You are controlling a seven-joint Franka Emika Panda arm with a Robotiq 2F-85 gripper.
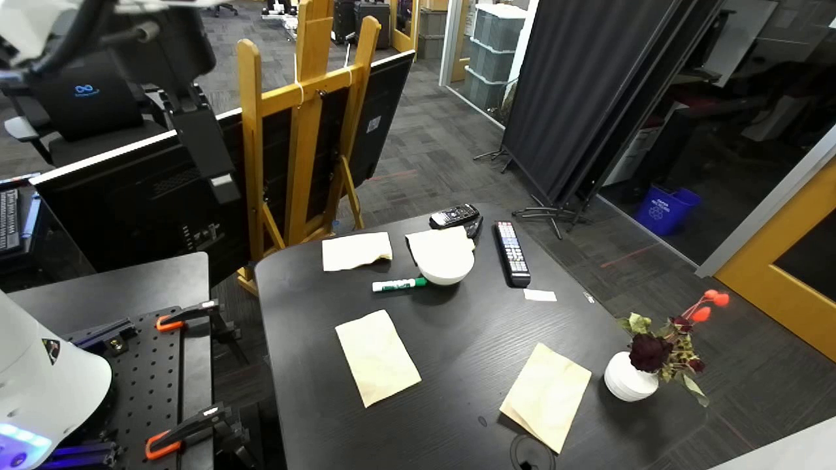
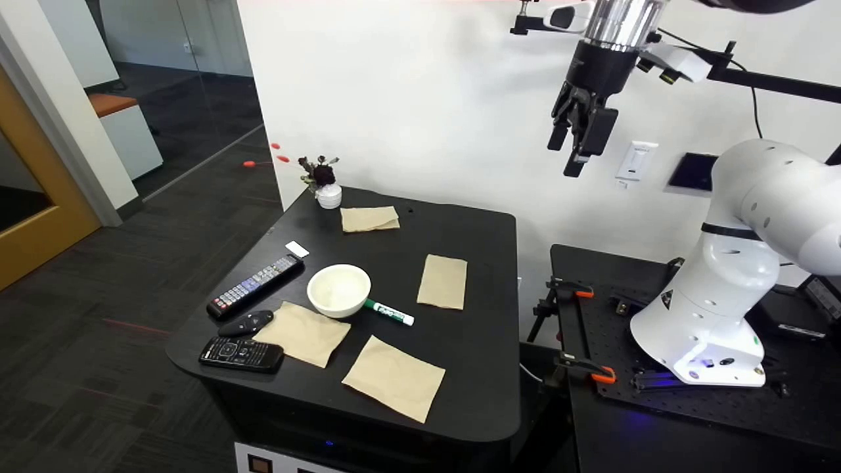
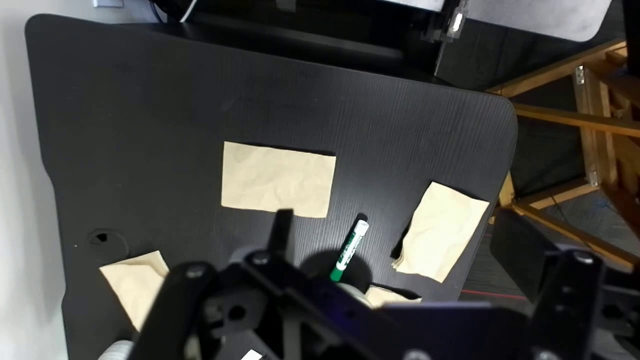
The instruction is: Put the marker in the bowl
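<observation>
Marker (image 2: 389, 311) and bowl (image 2: 338, 289) are neighbours on the black table (image 2: 483, 381): the marker, white and green with a green cap, lies flat outside the bowl, its green end pointing at the bowl's white wall. That end is either against the bowl or just beside it; which of the two cannot be told. The gripper (image 2: 566, 157) hangs high above the level of the tabletop, well apart from marker and bowl, its fingertips pointing almost straight down. Its two black fingers (image 3: 520, 255) stand spread, with a broad gap of air between them in the wrist view, one near the middle of that view and one toward its right. The marker shows through this gap, far below on the table, while the bowl is mostly hidden behind the gripper's body, a pale sliver of it showing. In an exterior view the fingers appear nearly in line, so the gap is harder to read there. Around the bowl are four tan paper notes (image 2: 393, 378), one of which it overlaps in both exterior views, a long black remote control (image 2: 255, 287) and a white vase (image 2: 328, 197) of flowers.
</observation>
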